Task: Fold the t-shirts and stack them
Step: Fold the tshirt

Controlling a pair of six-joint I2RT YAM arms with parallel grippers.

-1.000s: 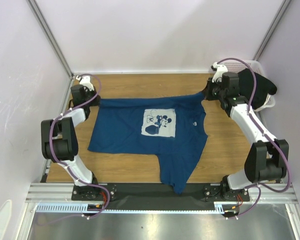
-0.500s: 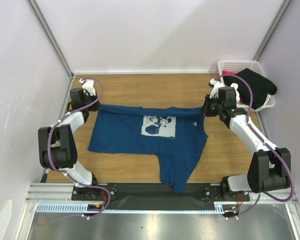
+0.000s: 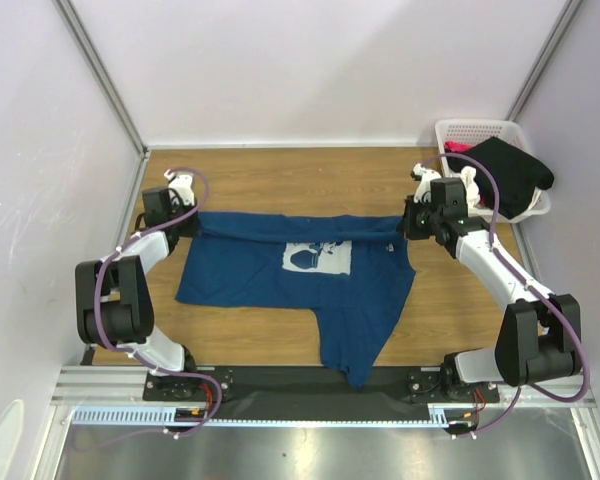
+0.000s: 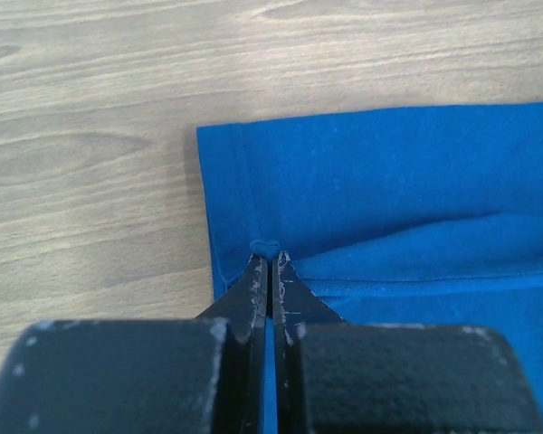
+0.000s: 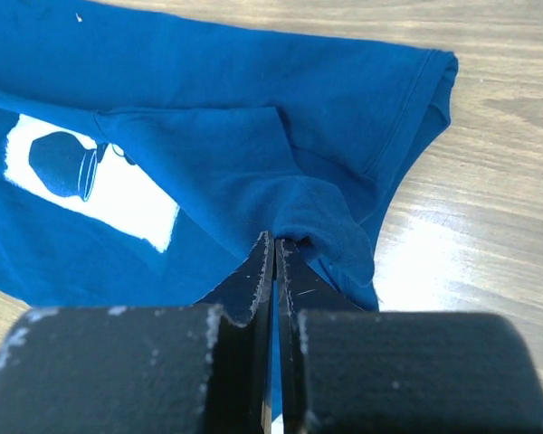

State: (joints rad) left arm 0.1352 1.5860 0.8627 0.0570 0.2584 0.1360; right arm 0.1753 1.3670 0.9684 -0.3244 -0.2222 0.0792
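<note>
Dark blue t-shirt (image 3: 280,285), far edge doubled over, left gripper (image 4: 270,257) and right gripper (image 5: 274,240) clamped on its corners, table (image 3: 280,170) wood at 12 o'clock.

The folded-over far edge of the dark blue t-shirt (image 3: 280,285) covers the top half of its white print (image 3: 318,258). In the corner a black t-shirt (image 3: 510,175) hides most of the basket (image 3: 477,126); a sliver of pink cloth (image 3: 458,147) beside it is too small to make out.
</note>
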